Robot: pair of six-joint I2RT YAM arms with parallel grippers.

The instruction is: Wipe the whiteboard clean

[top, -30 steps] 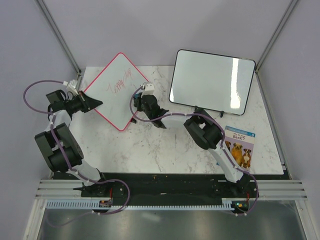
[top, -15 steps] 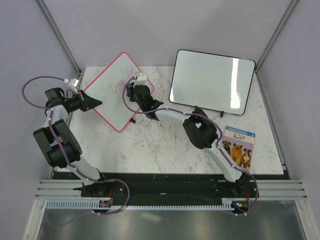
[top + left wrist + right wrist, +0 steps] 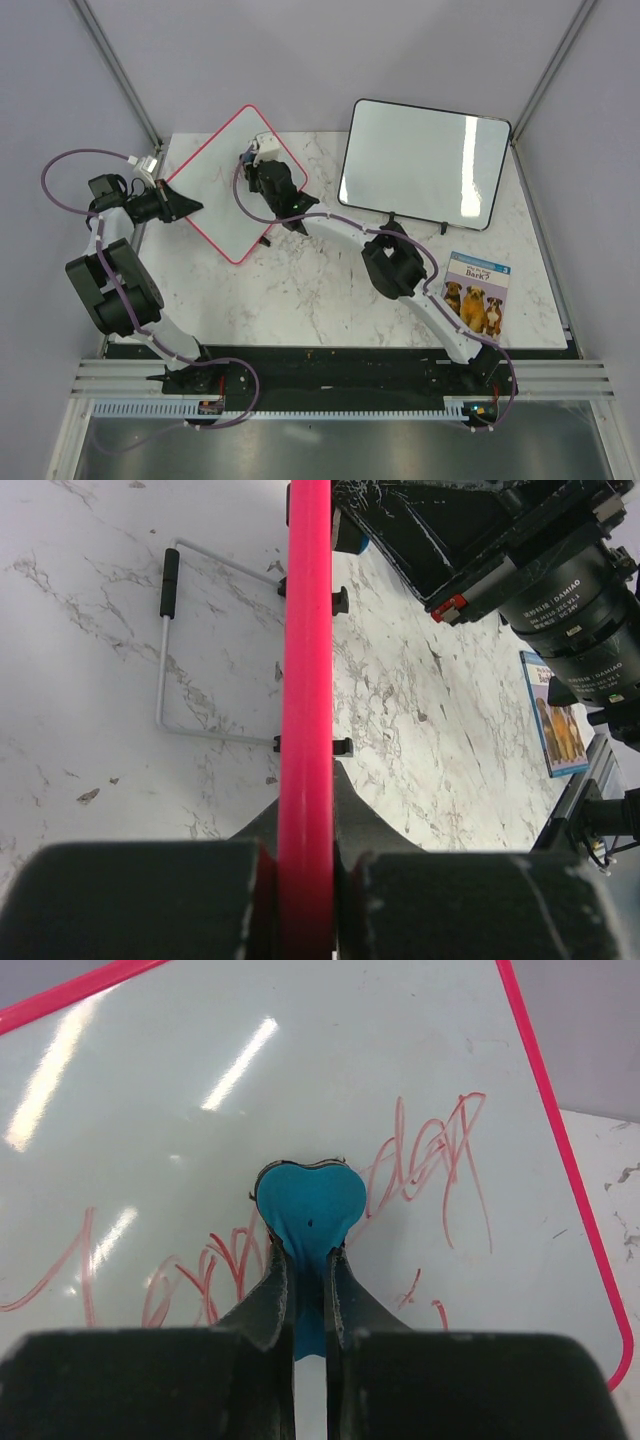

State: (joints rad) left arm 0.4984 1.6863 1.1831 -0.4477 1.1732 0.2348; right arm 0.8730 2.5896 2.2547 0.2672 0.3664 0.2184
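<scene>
The whiteboard (image 3: 225, 190) is standing tilted at the bench's (image 3: 330, 290) far left corner, with the left jaws pinching its pink frame. The right jaws are pinching a teal eraser (image 3: 308, 1200), seemingly pressing it against the board's face. Red writing (image 3: 430, 1150) is showing on both sides of the eraser, so most of the wiping is looking undone.

Robotics lab test cell, plain pale walls (image 3: 320, 50) framed by aluminium struts (image 3: 116, 70), marble-look tabletop (image 3: 330, 300), cabled left arm (image 3: 115, 290) and right arm (image 3: 400, 265) bolted to a black base plate (image 3: 330, 365), slotted cable duct (image 3: 300, 410) along the front.

Pink-framed whiteboard (image 3: 213, 195), red handwriting, back-left.
</scene>
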